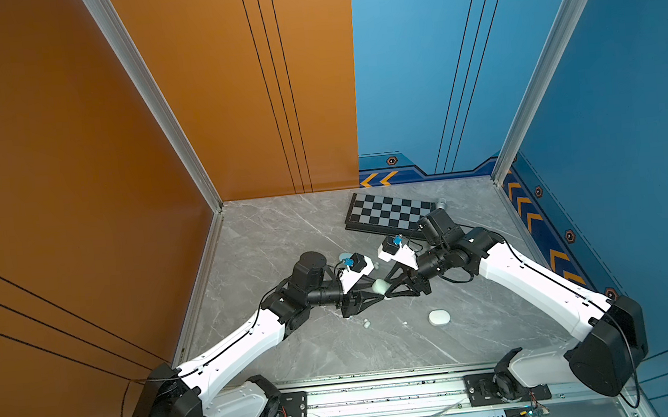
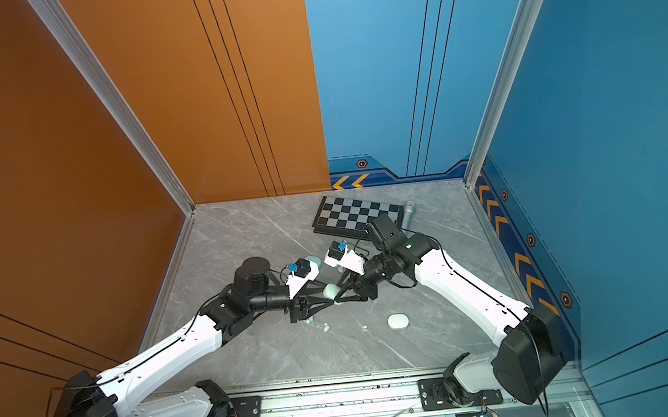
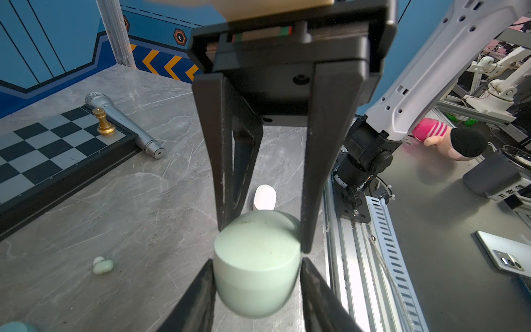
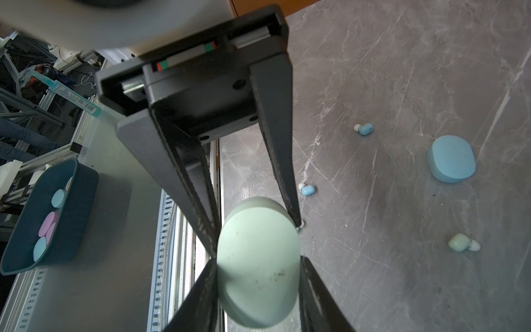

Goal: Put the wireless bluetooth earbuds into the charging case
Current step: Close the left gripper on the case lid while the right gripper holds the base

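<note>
Nearest, toward the front of the desk (image 1: 338, 355), a closed white case (image 1: 439, 317) lies flat on the right-hand side. Left of it, a blue earbud (image 4: 308, 190) rests on the bare marble close to the tool tips. A second blue earbud (image 4: 365, 128) lies farther along toward the left arm, well apart from the first.

Just behind these, at mid-desk, both arms meet tip to tip on the green charging case (image 2: 330, 291), which is shut and held clear of the surface. The left tool (image 3: 257, 276) is partly closed, its fingers pressed against opposite flanks of one end of the case. The right tool (image 4: 258, 273) grips the other end the same way, its jaws kept apart by the case between them.

Beyond the tools, a green earbud (image 3: 103, 266) with a white tip sits alone on the desk. Farther back lies a closed blue case (image 4: 451, 163), partly hidden behind the left wrist camera in both top views.

Farthest off, a chessboard (image 1: 387, 212) lies flat with a gold chess piece (image 3: 104, 122) upright on a corner square. A silver microphone (image 3: 123, 123) lies on the desk just beside that edge of the board.
</note>
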